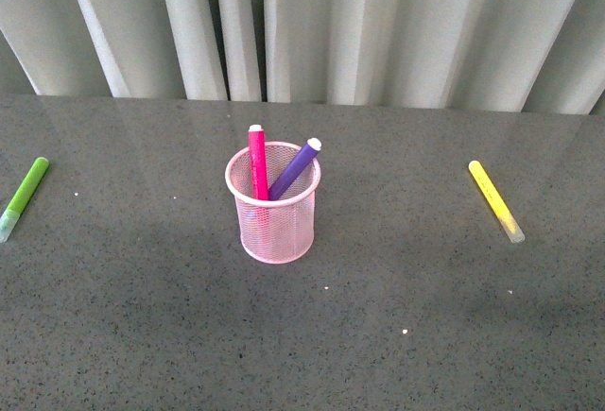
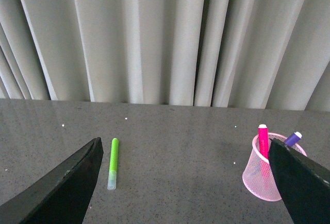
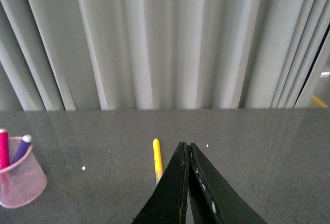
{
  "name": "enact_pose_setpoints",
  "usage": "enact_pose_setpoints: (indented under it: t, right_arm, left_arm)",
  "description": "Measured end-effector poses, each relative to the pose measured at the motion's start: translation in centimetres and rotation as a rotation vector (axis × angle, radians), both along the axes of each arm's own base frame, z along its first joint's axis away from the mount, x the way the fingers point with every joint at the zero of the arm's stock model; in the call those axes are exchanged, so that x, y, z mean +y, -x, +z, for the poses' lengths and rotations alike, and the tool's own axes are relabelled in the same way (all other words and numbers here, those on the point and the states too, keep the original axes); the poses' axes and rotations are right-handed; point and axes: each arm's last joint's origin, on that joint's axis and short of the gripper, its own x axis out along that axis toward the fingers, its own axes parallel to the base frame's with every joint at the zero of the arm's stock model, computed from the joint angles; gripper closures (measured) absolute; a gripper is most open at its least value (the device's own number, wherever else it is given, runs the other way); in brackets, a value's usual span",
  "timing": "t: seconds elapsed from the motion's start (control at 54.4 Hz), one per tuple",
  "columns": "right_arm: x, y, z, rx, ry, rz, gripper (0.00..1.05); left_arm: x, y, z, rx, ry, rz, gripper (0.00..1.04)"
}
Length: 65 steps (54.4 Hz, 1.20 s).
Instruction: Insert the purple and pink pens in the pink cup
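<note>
Pink cup (image 1: 274,205) standing upright on the grey table (image 1: 425,316), near the middle between the left and right edges and somewhat toward the far edge. Inside the cup: the pink pen (image 1: 257,162), nearly vertical at the cup's left side, and the purple pen (image 1: 295,169), leaning to the right against the rim; both project above the rim with their white ends up. Green marker (image 1: 24,197) lying flat near the left edge; yellow marker (image 1: 495,200) lying flat toward the right edge; both well apart from the cup. White curtain (image 1: 312,24) hanging behind the far edge.

Left gripper (image 2: 185,183): jaws spread wide, nothing between them, held above the table with the green marker and the cup ahead of it. Right gripper (image 3: 186,183): fingers pressed together, holding nothing, held above the table with the yellow marker just beyond its tips.
</note>
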Motion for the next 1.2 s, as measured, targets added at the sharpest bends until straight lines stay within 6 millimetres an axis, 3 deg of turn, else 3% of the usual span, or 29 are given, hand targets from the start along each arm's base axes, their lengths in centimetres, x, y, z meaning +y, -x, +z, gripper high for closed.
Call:
enact_pose_setpoints:
  t: [0.294,0.901,1.195]
  right_arm:
    - [0.0,0.15,0.14,-0.018,-0.001,0.001,1.0]
    - [0.0,0.15,0.14,-0.018,-0.002,0.001,0.05]
    - [0.0,0.15,0.14,-0.018,-0.002,0.001,0.07]
  left_arm:
    - [0.0,0.0,0.01,-0.001,0.0,0.0,0.07]
    - [0.0,0.0,0.01,-0.001,0.0,0.0,0.07]
    - [0.0,0.0,0.01,-0.001,0.0,-0.001,0.07]
